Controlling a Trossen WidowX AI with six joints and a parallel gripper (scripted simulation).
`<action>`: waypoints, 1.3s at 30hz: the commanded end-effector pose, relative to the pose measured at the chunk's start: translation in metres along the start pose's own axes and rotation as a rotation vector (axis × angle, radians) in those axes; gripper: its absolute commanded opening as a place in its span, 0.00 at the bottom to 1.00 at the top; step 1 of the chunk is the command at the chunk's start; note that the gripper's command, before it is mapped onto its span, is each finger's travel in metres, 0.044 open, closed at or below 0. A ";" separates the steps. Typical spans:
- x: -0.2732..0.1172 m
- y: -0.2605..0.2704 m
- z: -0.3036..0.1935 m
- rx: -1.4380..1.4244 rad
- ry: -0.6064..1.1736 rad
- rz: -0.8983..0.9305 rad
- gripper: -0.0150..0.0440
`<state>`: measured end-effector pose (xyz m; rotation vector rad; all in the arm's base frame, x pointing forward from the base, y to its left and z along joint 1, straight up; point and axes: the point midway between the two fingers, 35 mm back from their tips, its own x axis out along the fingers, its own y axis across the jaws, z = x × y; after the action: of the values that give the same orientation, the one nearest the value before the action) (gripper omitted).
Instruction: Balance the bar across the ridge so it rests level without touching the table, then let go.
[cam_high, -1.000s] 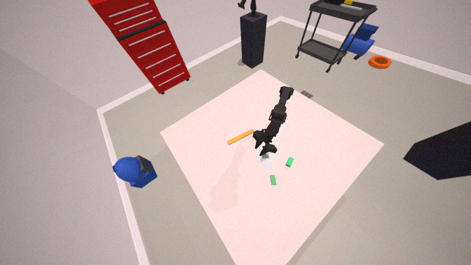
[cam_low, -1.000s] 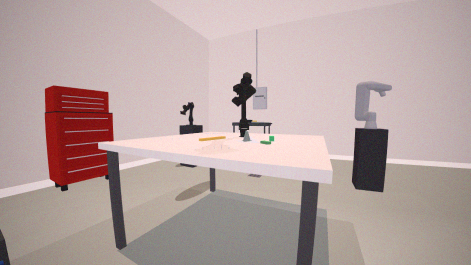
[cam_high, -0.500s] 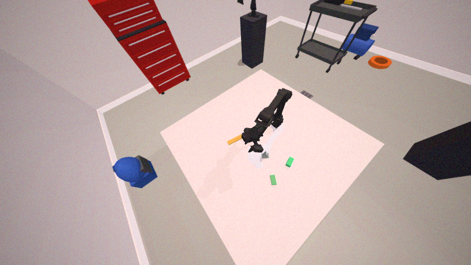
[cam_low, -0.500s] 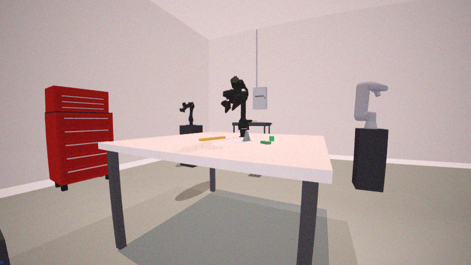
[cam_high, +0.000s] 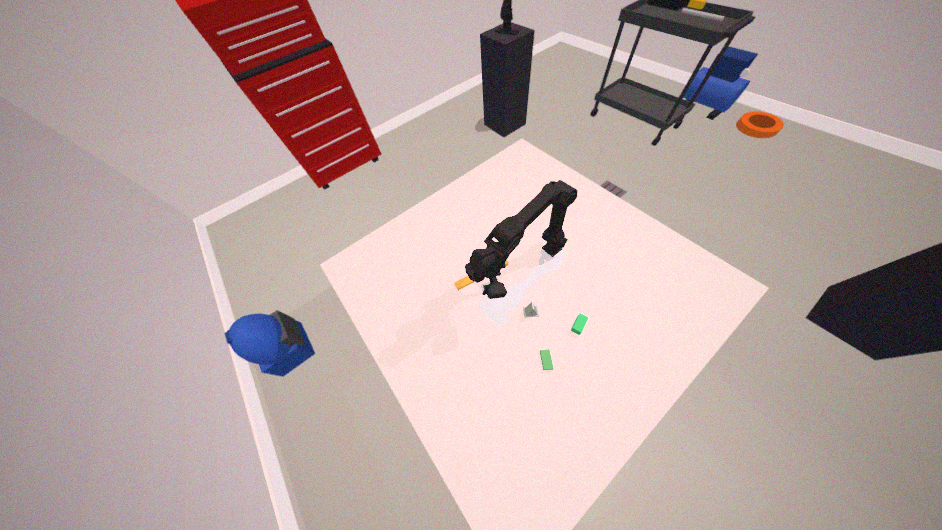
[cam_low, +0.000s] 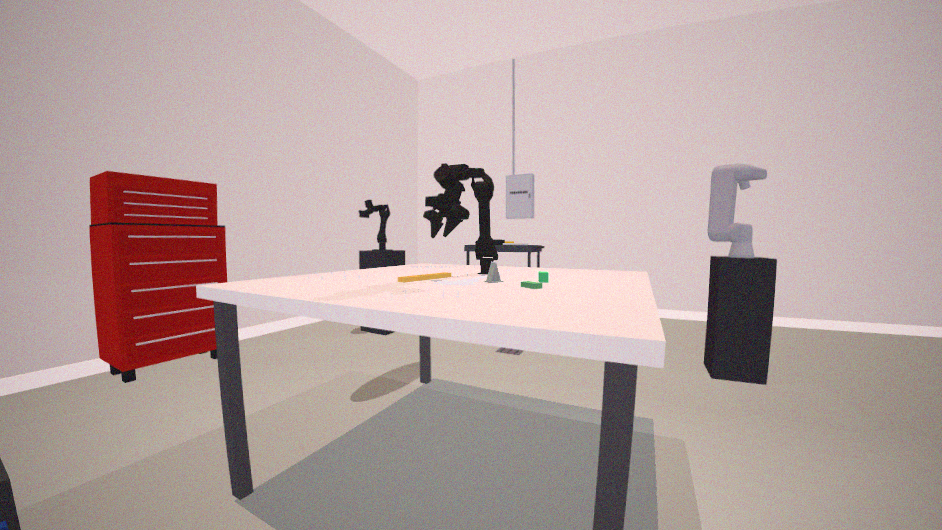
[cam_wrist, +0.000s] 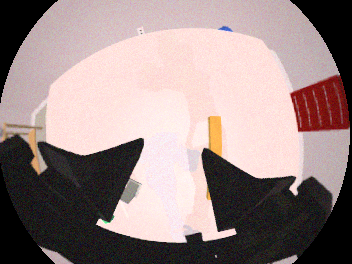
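Held the black two-fingered gripper (cam_high: 494, 288) (cam_low: 439, 235) (cam_wrist: 173, 144) above the pale square table (cam_high: 592, 421) (cam_low: 421, 317) (cam_wrist: 110, 85), with fingers wide apart and holding nothing. Saw the long orange rectangular bar (cam_high: 463, 283) (cam_low: 424, 277) (cam_wrist: 214, 136) lying flat on the tabletop, apart from the small grey wedge-shaped ridge (cam_high: 530, 309) (cam_low: 493, 272) (cam_wrist: 131, 191).

Two green blocks (cam_high: 579, 323) (cam_low: 543, 276) lie apart on the tabletop (cam_high: 421, 263) (cam_low: 421, 306) (cam_wrist: 115, 85), inward from its edges. Beyond its edges, the top view shows a red tool cabinet (cam_high: 309, 98) (cam_low: 161, 276) (cam_wrist: 322, 106), a dark cart (cam_high: 658, 117), an orange ring (cam_high: 744, 126) and, past the tabletop's left corner, a blue object (cam_high: 256, 339) on the floor.
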<state>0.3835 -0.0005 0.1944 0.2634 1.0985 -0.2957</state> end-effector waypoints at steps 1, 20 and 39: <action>0.013 -0.020 0.000 -0.037 0.068 -0.026 0.79; 0.059 -0.112 -0.019 -0.171 0.385 -0.035 0.79; 0.103 -0.125 -0.041 -0.182 0.421 -0.024 0.79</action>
<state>0.3471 -0.1134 0.0815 0.1524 1.5419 -0.1675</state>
